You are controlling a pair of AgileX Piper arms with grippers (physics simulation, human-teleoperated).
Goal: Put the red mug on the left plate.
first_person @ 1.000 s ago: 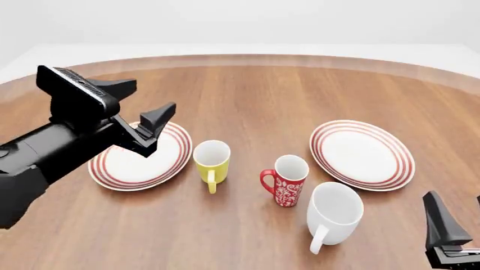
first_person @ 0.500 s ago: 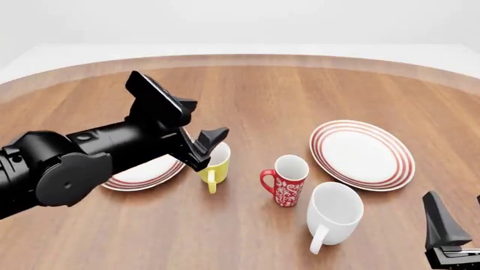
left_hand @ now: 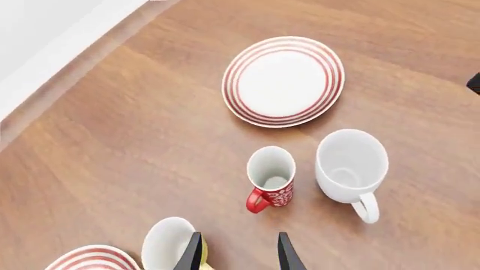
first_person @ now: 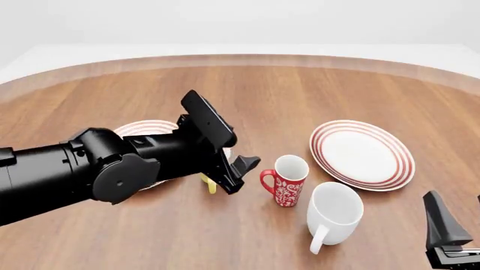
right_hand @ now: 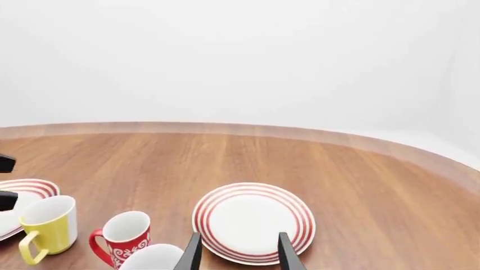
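Since the earlier frame, the left gripper [first_person: 241, 173] has swung rightward from over the left plate [first_person: 143, 128] to just beside the red mug [first_person: 287, 180]. Left wrist view: one spread finger is at the yellow mug's rim; collision risk. Right wrist view: right gripper [right_hand: 236, 252] spread, idle.

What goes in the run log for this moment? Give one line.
phase: approach | left gripper: open, empty, beside red mug | right gripper: open, idle | red mug: upright on table, off left plate

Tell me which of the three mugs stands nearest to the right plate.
The white mug: the largest, plain one, almost touching the right plate. The red mug and yellow mug stand farther left.
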